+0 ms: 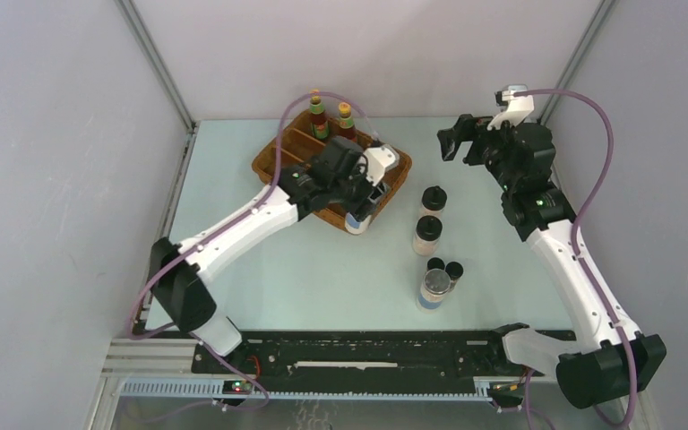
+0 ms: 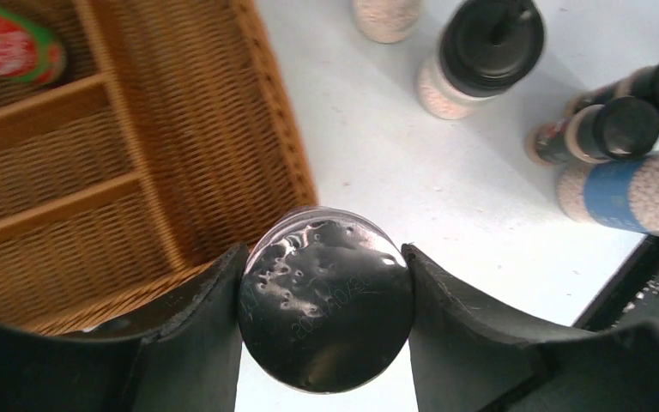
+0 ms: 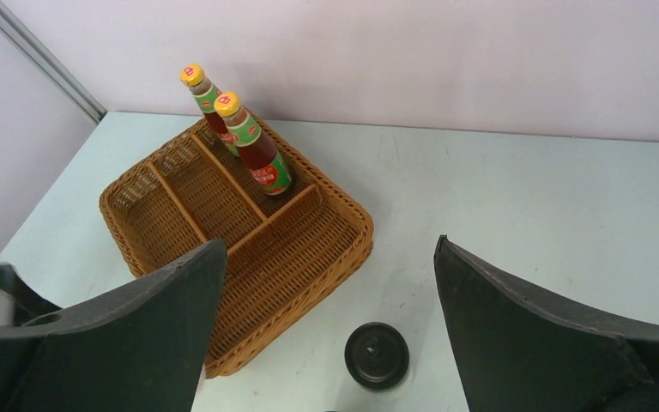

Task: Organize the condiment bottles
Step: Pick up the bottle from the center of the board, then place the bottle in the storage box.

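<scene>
My left gripper (image 1: 363, 204) (image 2: 324, 251) is shut on a silver-lidded, blue-labelled jar (image 1: 356, 222) (image 2: 326, 305), both fingers pressed against its lid, just at the near rim of the wicker tray (image 1: 273, 161) (image 2: 283, 146). Two red-brown sauce bottles (image 1: 319, 117) (image 3: 257, 154) stand in the tray's back compartment. On the table to the right stand two black-capped shakers (image 1: 428, 235) (image 2: 480, 51), two tiny dark vials (image 1: 446, 267) (image 2: 609, 129) and a second jar (image 1: 434, 288) (image 2: 626, 193). My right gripper (image 1: 452, 143) (image 3: 330, 243) hangs open high over the far right, one shaker cap (image 3: 377, 354) below it.
The tray's other compartments (image 3: 180, 197) hold nothing. Grey walls close the table on three sides. A black rail (image 1: 367, 354) runs along the near edge by the arm bases.
</scene>
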